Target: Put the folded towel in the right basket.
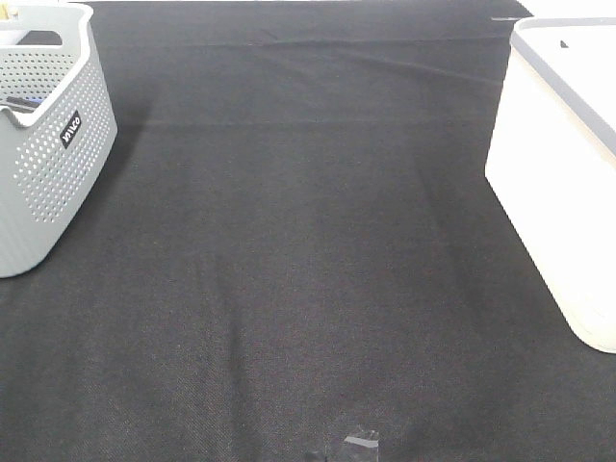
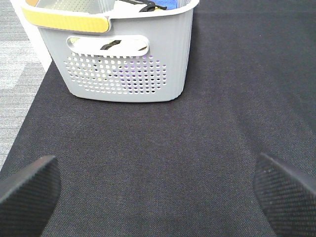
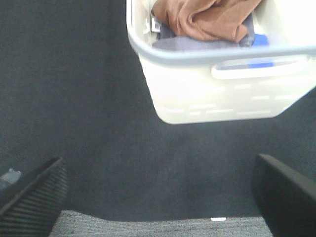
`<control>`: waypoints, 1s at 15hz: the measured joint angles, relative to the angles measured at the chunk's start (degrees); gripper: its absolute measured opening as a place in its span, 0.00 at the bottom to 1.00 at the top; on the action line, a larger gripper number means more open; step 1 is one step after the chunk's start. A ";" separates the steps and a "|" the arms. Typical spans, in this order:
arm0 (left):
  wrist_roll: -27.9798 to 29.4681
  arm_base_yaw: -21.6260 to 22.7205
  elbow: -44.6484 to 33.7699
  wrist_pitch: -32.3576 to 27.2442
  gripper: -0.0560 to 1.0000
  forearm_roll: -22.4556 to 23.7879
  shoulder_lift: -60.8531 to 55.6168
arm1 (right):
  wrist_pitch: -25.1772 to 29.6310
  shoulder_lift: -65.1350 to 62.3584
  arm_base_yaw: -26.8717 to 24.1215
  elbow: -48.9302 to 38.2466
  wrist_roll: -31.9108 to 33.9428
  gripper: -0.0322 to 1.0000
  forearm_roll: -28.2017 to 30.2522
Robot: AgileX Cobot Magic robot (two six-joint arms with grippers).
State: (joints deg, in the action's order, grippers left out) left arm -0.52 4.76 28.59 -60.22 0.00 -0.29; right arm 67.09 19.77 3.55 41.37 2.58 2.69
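The white right basket (image 1: 568, 173) stands at the table's right edge. In the right wrist view its wall (image 3: 217, 94) shows, and inside lie a crumpled orange-brown cloth (image 3: 207, 17), a grey cloth (image 3: 197, 43) and something blue (image 3: 257, 39). No towel lies on the black table cloth (image 1: 308, 269). My right gripper (image 3: 163, 197) is open and empty, some way short of the white basket. My left gripper (image 2: 158, 197) is open and empty, facing the grey basket. Neither gripper shows in the exterior high view.
The grey perforated left basket (image 1: 48, 144) stands at the back left; it also shows in the left wrist view (image 2: 128, 69), with a yellow rim pad (image 2: 66, 19) and dark items inside. A small piece of tape (image 1: 361, 443) lies near the front edge.
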 joint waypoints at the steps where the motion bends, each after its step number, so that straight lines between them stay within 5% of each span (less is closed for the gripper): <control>1: 0.00 0.00 0.00 0.00 0.99 0.00 0.00 | -0.06 -4.87 0.00 -3.72 0.00 0.97 0.00; 6: 0.00 0.00 0.00 0.00 0.99 0.00 0.00 | -1.15 -18.16 0.00 -13.92 0.00 0.97 0.00; 15: 0.00 0.00 0.00 0.00 0.99 0.00 0.00 | -3.09 -19.94 0.00 -15.07 -1.60 0.97 -1.26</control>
State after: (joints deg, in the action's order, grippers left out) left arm -0.52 4.76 28.59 -60.22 0.00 -0.29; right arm 64.00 -0.17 3.55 26.30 0.97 1.43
